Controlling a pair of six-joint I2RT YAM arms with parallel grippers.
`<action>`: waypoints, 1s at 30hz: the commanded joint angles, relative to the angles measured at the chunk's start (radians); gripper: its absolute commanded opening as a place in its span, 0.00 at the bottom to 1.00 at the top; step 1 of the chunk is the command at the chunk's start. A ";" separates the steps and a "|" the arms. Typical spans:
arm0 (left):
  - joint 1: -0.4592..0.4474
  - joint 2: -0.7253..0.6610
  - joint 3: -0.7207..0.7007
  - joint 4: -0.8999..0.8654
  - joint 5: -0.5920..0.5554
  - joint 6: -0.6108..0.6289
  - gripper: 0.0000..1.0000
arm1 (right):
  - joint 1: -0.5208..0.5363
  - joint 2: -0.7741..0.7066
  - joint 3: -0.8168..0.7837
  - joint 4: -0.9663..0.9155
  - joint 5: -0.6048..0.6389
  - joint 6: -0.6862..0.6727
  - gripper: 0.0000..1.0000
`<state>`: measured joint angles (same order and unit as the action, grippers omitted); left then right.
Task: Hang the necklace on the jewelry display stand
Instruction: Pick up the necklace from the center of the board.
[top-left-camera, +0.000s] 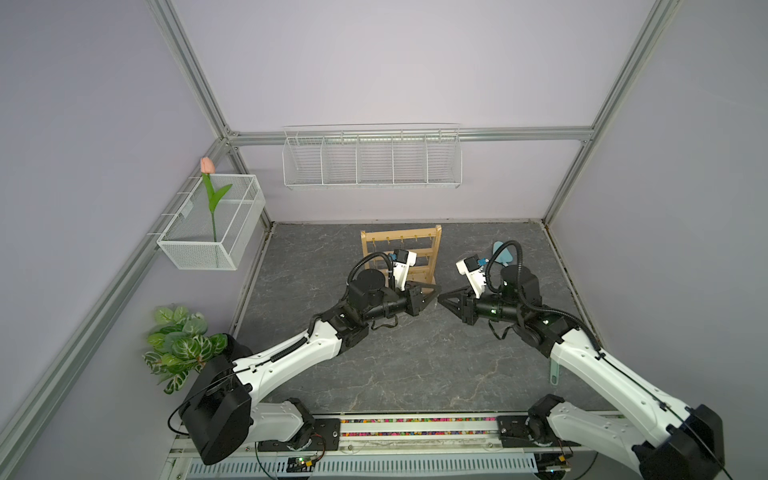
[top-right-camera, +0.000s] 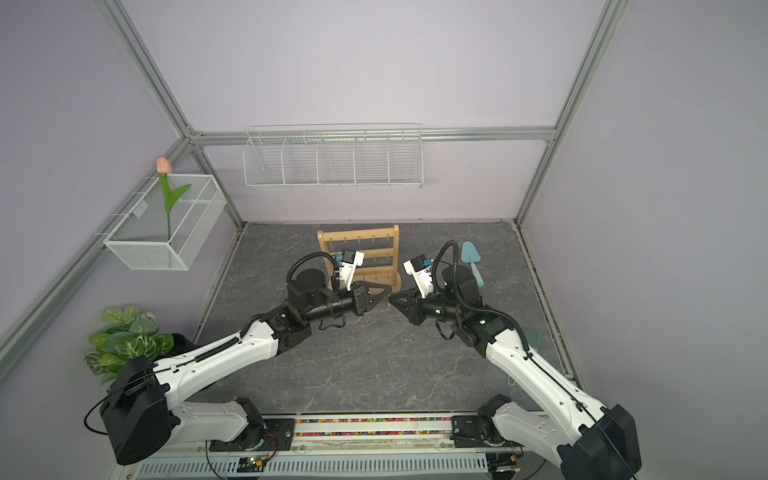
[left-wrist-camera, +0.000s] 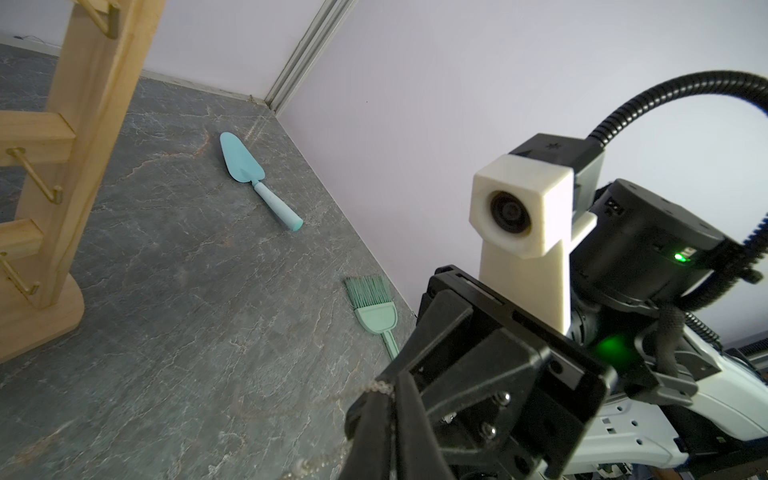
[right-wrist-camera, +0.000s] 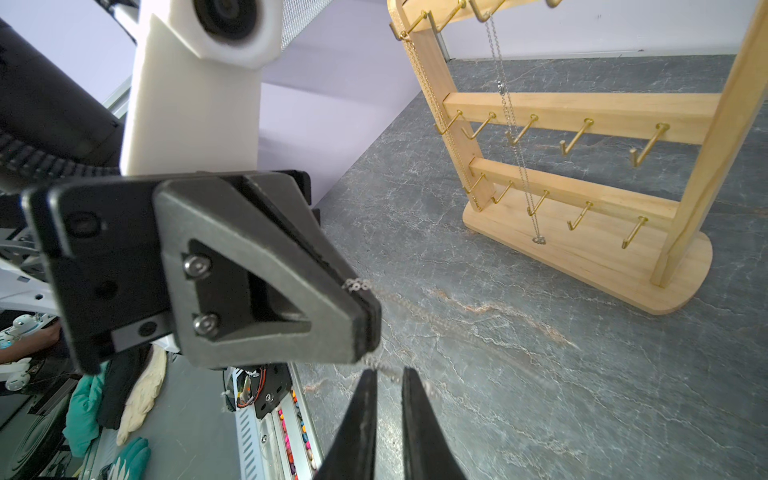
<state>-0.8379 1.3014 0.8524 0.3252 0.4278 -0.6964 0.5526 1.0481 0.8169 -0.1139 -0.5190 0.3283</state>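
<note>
Necklace (right-wrist-camera: 357, 286) of fine silvery links, pinched in my left gripper (right-wrist-camera: 369, 324), hangs in front of the pale-wood, gold-hooked jewelry display stand (right-wrist-camera: 582, 112); on my right gripper (right-wrist-camera: 388, 374) the tapered black jaws sit slightly parted around it.

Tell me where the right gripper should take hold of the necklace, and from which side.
Pinch the chain of the necklace right where it leaves the left gripper's shut tips: held there, it is steady, while the rest hangs loose. Come in facing it, right gripper fingers either side of the strand.
</note>
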 joint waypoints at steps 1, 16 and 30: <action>0.004 -0.005 0.010 0.021 0.017 -0.008 0.09 | 0.003 0.004 -0.016 0.024 0.007 -0.022 0.15; 0.004 -0.001 0.010 0.023 0.024 -0.009 0.09 | 0.002 0.011 -0.007 0.052 0.013 -0.019 0.13; 0.010 -0.007 0.011 0.018 0.020 -0.014 0.10 | 0.003 0.001 -0.021 0.079 -0.018 -0.022 0.13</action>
<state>-0.8356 1.3014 0.8524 0.3313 0.4427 -0.6998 0.5526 1.0588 0.8169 -0.0673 -0.5179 0.3283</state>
